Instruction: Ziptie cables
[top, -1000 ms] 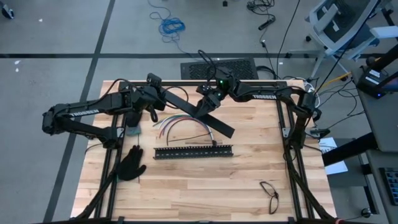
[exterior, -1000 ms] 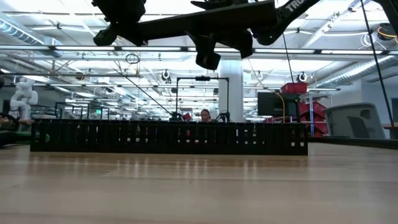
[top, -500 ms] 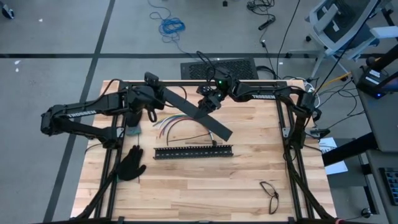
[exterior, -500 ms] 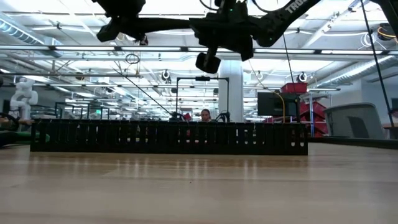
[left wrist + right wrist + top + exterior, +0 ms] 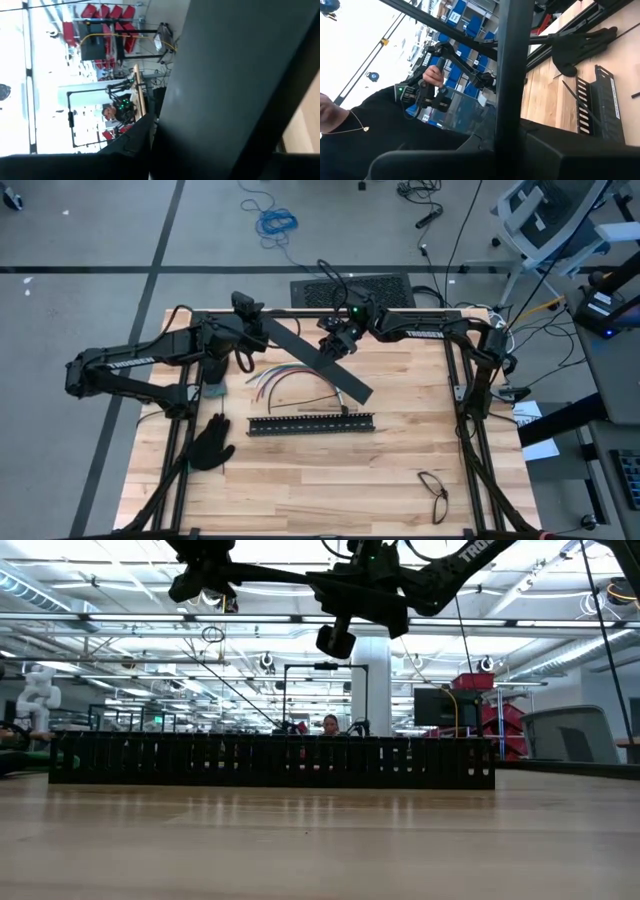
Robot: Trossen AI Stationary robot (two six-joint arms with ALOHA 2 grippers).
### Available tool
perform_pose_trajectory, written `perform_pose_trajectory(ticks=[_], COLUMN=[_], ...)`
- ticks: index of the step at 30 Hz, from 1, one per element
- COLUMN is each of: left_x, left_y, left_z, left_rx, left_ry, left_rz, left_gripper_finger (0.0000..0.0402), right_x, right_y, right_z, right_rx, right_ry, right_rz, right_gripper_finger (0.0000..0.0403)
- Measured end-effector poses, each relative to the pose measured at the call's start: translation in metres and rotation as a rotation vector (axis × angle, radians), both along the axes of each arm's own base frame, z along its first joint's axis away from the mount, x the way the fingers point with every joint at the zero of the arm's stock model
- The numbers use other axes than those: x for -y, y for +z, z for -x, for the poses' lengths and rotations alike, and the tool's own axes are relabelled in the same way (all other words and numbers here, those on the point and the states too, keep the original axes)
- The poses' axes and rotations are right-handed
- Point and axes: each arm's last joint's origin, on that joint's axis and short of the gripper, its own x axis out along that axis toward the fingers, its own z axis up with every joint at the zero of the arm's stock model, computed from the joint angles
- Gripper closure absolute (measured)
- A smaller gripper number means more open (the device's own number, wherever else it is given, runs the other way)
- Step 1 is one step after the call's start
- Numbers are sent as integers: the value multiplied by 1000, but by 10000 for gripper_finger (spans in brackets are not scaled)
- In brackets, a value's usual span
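The cables (image 5: 290, 380), a loose bundle of red, blue, white and yellow-green wires, lie on the wooden table. A thin dark ziptie (image 5: 322, 402) lies just near of them. Above the cables a long flat black bar (image 5: 312, 358) hangs in the air, slanting from far left to near right. My right gripper (image 5: 335, 348) is shut on its middle. My left gripper (image 5: 247, 315) is at the bar's far-left end (image 5: 262, 325), and the bar's flat face (image 5: 225, 80) fills about the right half of the left wrist view. My right gripper pinches the black bar near its middle (image 5: 509, 135) between its two fingers, which lie on the two flat faces. It comes in about level from the table's far right, across the bar. The bar is lifted clear of the table and cables.
A black slotted bar (image 5: 312, 424) lies across the table's middle, near of the cables. A black glove (image 5: 210, 445) lies at the near left and a pair of glasses (image 5: 435, 495) at the near right. A person (image 5: 350, 130) shows beyond the table.
My right gripper has taken hold of the bar's middle. My left gripper has tipped upward a little, and the bar's far-left end has risen slightly with it. The bar stays in the air over the cables.
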Motion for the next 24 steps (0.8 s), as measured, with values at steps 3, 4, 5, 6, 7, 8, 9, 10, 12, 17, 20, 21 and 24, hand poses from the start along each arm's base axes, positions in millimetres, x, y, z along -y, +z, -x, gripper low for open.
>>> perform_pose_trajectory(ticks=[3, 4, 5, 6, 7, 8, 9, 10, 12, 17, 20, 21, 24], left_x=[0, 0, 0, 0, 0, 0, 0, 0, 1, 6, 10, 11, 15], left_y=[1, 1, 1, 1, 2, 2, 2, 3, 7, 17, 12, 10, 3], left_z=[-1, -1, -1, -1, 0, 1, 1, 2, 4, 10, 14, 15, 17], left_rx=[14, 14, 26, 50, 81, 104, 112, 113, 104, 104, 46, 29, 41], left_ry=[-10, -10, -4, 6, 18, 31, 47, 62, 86, 99, 123, 134, 207], left_rz=[-1, 1, 10, 25, 40, 50, 49, 45, 47, 167, 282, 315, 397], left_gripper_finger=[277, 277, 277, 276, 276, 274, 272, 269, 262, 255, 255, 255, 255], right_x=[0, 0, 0, 2, 2, 2, 2, 2, 4, 4, 4, 4, 5], right_y=[1, 2, 2, 2, 2, 2, 2, 2, 2, 3, 2, 2, 1], right_z=[0, 0, 0, 1, 1, 1, 1, 1, 2, 2, 2, 2, 2], right_rx=[3, 3, 3, 3, 3, 4, 5, 3, 1, -1, -22, -27, -38], right_ry=[-2, -3, -3, -3, -1, -3, -6, -9, -15, -10, -10, -12, -20], right_rz=[0, 0, 0, 0, -1, 0, 1, -1, -2, -7, -22, -26, -30], right_gripper_finger=[399, 399, 399, 399, 399, 399, 399, 399, 399, 399, 399, 399, 399])
